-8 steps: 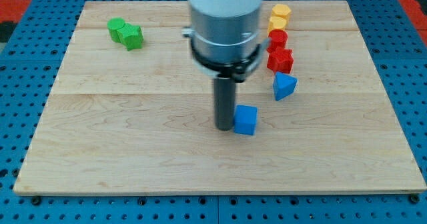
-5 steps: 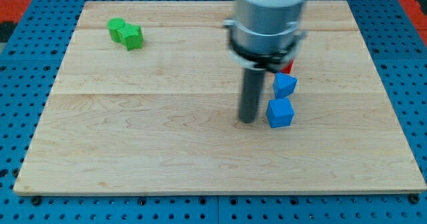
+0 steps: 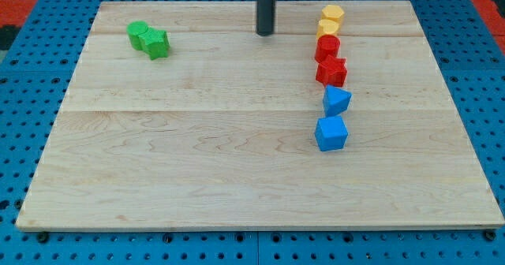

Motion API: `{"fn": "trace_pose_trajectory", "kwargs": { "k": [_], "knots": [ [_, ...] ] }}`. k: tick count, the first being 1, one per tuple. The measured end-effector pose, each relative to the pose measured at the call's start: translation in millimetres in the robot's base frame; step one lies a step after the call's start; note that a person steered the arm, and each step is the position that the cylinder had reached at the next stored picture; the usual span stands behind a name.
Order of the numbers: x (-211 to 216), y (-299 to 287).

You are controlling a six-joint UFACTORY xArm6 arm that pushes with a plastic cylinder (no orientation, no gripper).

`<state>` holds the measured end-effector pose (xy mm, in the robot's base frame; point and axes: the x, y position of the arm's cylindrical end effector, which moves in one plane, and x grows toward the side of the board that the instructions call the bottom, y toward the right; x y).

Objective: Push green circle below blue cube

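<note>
Light is bright and even across the whole frame, seemingly from overhead. The wooden table shows no glare, and shadows are faint, small dark edges under the blocks. Focus is sharp from centre to corners, with slight motion blur on the dark gripper rod but no visible edge distortion.

Green circle flat at board's top left, blue cube right of centre, well apart

Probably a robotics lab bench: wooden board on a blue perforated mounting plate.
</note>
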<state>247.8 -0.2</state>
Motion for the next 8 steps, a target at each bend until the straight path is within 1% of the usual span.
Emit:
{"fn": "trace_pose_trajectory", "kwargs": {
  "k": [1,4,5,6,7,8],
  "knots": [
    [-10,-80],
    [-5,-257],
    [-6,-279],
    [-45,-280],
    [-20,-266],
    [28,-209]
  ]
}}
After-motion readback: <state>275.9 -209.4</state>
